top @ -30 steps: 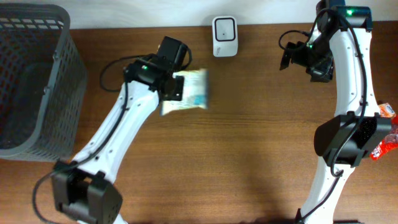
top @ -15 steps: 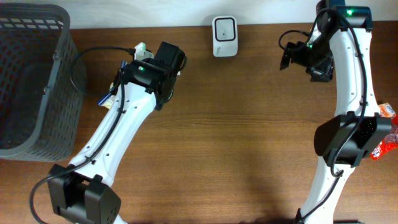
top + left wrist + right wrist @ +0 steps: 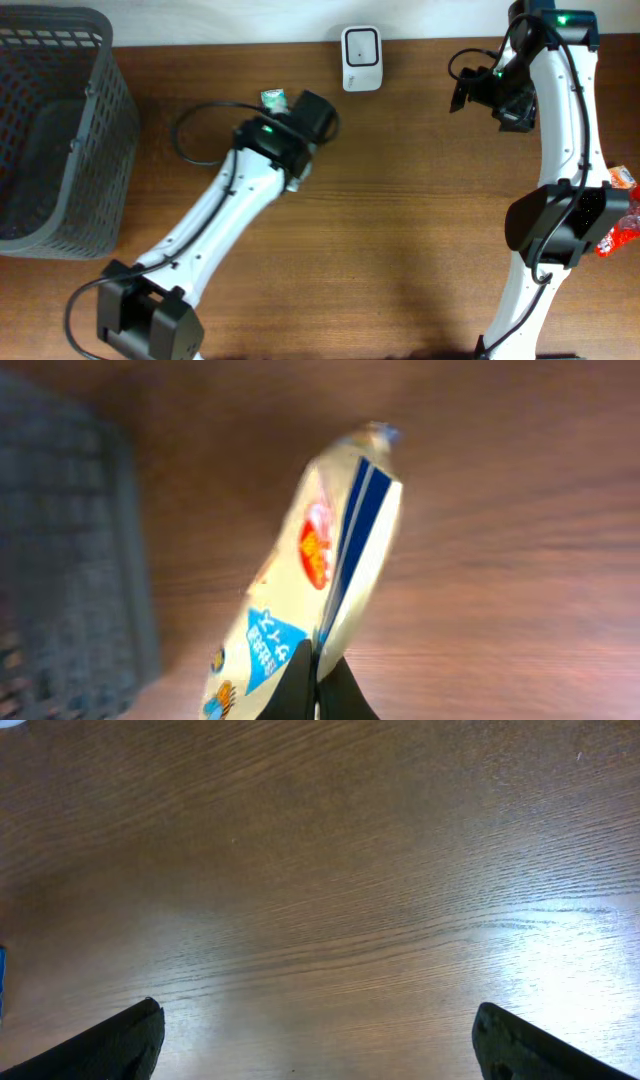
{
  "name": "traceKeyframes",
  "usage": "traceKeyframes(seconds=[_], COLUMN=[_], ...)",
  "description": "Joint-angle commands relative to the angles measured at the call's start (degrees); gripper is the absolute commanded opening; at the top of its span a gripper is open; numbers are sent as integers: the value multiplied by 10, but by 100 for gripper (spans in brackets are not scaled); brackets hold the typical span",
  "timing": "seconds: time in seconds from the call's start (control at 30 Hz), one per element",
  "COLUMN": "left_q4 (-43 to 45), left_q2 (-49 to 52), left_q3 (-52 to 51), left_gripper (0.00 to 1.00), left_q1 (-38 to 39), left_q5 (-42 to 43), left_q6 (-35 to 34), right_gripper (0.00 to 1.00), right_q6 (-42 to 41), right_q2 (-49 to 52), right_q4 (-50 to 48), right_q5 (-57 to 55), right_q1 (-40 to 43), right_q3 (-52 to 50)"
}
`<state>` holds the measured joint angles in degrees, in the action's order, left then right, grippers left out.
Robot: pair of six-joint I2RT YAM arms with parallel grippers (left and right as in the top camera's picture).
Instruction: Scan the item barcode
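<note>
This looks like a mock shop checkout built on a robot test bench, not a real store. A bare wood-grain table (image 3: pixel 400 200) carries the white left arm (image 3: pixel 215 220) and right arm (image 3: pixel 572 110). A small white barcode scanner (image 3: pixel 360 45) stands just beyond the left gripper (image 3: pixel 318 695), and a grey mesh shopping basket (image 3: pixel 60 130) sits well off to that gripper's left. The gripper pinches a printed snack packet (image 3: pixel 335 550). Red packets (image 3: pixel 622 228) lie far to its right.
</note>
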<state>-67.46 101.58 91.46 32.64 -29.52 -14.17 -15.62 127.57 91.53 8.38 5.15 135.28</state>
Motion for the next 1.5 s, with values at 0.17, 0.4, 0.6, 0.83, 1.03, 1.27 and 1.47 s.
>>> traceKeyframes(seconds=[0.17, 0.4, 0.6, 0.83, 1.03, 1.27, 1.47], left_q4=[111, 105, 16, -16, -20, -21, -39], left_q2=[26, 24, 24, 26, 26, 28, 28], left_q3=[-3, 78, 137, 136, 136, 136, 136], left_gripper=[48, 57, 96, 99, 99, 99, 99], left_q1=[69, 61, -33, -160, -206, -259, -294], left_q5=[274, 309, 181, 181, 177, 151, 149], left_q6=[-18, -13, -19, -47, -52, -103, -103], right_gripper=[98, 99, 98, 98, 98, 99, 99], right_q6=[3, 3, 3, -2, -3, 117, 212], right_q2=[-5, -5, -5, -5, -5, 15, 50], right_q4=[1, 1, 1, -7, -50, -91, -165], right_q5=[-7, -7, -7, -2, 16, 208, 110], right_q1=[-2, -2, -2, -2, -2, -71, -213], right_q3=[7, 7, 7, 7, 7, -7, -77])
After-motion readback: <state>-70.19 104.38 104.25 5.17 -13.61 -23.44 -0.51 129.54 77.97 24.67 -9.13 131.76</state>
